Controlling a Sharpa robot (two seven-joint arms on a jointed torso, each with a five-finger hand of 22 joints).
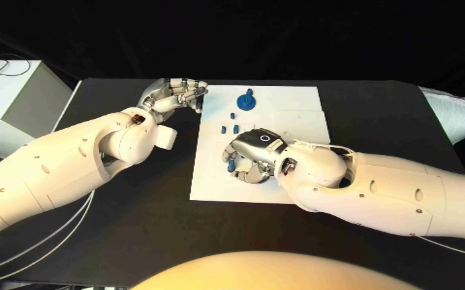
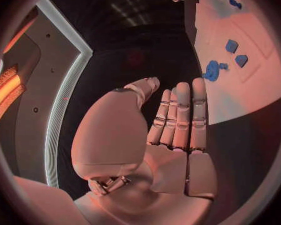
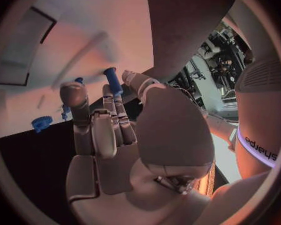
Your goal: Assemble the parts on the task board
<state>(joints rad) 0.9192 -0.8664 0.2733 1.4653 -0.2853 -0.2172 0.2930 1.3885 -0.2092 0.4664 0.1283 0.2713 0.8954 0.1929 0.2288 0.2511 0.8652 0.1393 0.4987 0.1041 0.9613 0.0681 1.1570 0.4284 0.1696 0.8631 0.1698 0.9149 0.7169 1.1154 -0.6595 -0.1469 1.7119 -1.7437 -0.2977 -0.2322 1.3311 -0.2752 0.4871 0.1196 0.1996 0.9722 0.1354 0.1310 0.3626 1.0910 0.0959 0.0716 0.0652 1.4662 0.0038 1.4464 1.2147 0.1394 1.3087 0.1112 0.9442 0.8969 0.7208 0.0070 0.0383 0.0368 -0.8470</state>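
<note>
Head view: the robot's right hand [image 1: 254,159] hovers low over the near-left part of the white rectangular task board [image 1: 300,115], while the left hand [image 1: 177,95] waits just off the board's far-left corner, above the black table [image 1: 388,109]. Seen from the right wrist, a small blue cylindrical peg [image 3: 113,81] stands up between that hand's fingertips [image 3: 73,92], apparently no longer pinched between thumb and a finger, though the contact itself is partly hidden. The left hand holds nothing, its fingers straight and laid side by side, thumb apart.

Farther up the board stands a blue round gear-like part [image 1: 248,102], with three small blue pegs [image 1: 232,126] lying loose between it and the working hand.

The step in hand looks to be letting go of the peg. Doing it well likely means keeping the peg upright, opening the fingers clear of it before moving off, and drawing the hand away without knocking it. Which hole is meant cannot be told, as the hand covers that patch of board. The left hand could steady the board's edge if it begins to slide.
</note>
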